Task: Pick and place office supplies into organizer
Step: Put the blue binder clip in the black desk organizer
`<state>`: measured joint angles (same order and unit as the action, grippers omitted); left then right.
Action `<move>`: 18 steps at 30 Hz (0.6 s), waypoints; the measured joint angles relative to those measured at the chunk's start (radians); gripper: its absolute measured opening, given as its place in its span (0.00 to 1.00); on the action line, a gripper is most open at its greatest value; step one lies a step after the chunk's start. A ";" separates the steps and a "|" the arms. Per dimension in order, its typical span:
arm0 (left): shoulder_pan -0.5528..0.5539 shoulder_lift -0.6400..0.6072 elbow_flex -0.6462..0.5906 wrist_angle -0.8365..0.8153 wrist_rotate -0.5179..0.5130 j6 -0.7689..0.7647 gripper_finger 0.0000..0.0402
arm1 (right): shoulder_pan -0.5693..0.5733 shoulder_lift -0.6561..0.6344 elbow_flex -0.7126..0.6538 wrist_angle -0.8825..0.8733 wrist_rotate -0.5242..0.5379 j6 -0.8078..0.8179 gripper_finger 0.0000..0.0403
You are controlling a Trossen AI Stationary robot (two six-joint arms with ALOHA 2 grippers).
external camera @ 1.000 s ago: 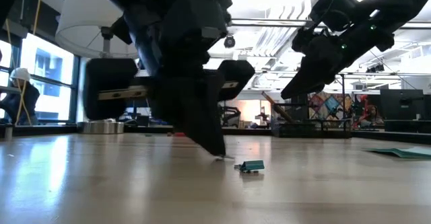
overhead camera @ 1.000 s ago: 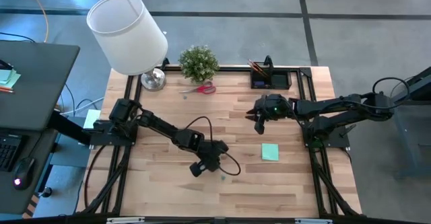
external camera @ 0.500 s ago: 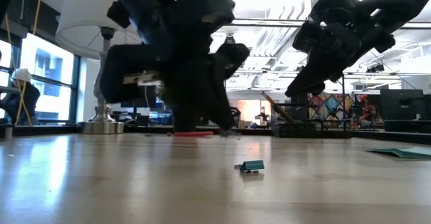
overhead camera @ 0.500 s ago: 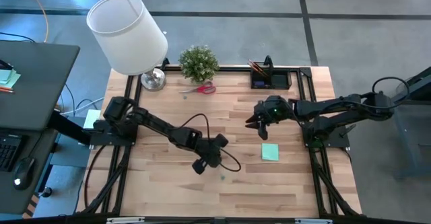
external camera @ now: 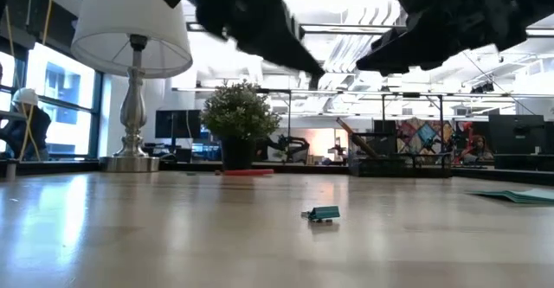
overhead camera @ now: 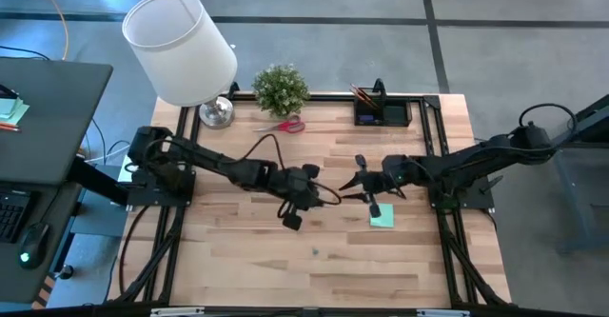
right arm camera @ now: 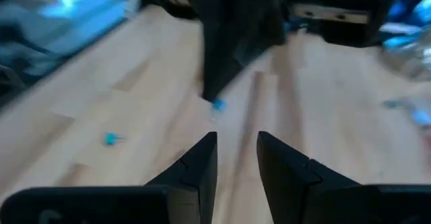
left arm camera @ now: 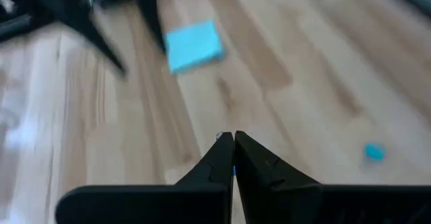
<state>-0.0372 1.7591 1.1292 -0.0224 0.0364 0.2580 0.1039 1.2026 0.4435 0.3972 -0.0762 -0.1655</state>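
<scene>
nearest the camera edge, a small teal clip (external camera: 323, 214) lies loose on the table (overhead camera: 247, 269); mid-table the left gripper (left arm camera: 233, 143) hangs with fingers pressed together, pinching a tiny blue piece at their tips, facing the right gripper (right arm camera: 237, 150), fingers slightly spread, empty; the mint-green sticky-note pad (overhead camera: 382, 216) lies just beside it; farther back the red-handled scissors (overhead camera: 282, 126) rest near the potted plant (overhead camera: 281, 89); the organizer (overhead camera: 383, 114) at the far edge holds pencils already; most is left.
</scene>
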 joint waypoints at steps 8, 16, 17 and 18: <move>-0.002 -0.014 0.001 0.073 0.004 -0.005 0.00 | 0.055 0.001 0.000 -0.011 0.107 0.012 0.24; -0.002 -0.014 0.001 0.108 -0.053 -0.002 0.00 | 0.076 0.002 0.000 0.030 0.093 0.105 0.24; -0.002 -0.014 0.001 0.120 -0.054 -0.002 0.00 | 0.076 0.003 0.000 0.030 0.095 0.105 0.24; -0.002 -0.014 0.001 0.135 -0.054 -0.002 0.00 | 0.076 0.006 0.000 0.032 0.095 0.102 0.24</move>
<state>-0.0388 1.7447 1.1301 0.1124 -0.0180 0.2564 0.1799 1.2091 0.4435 0.4293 0.0185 -0.0636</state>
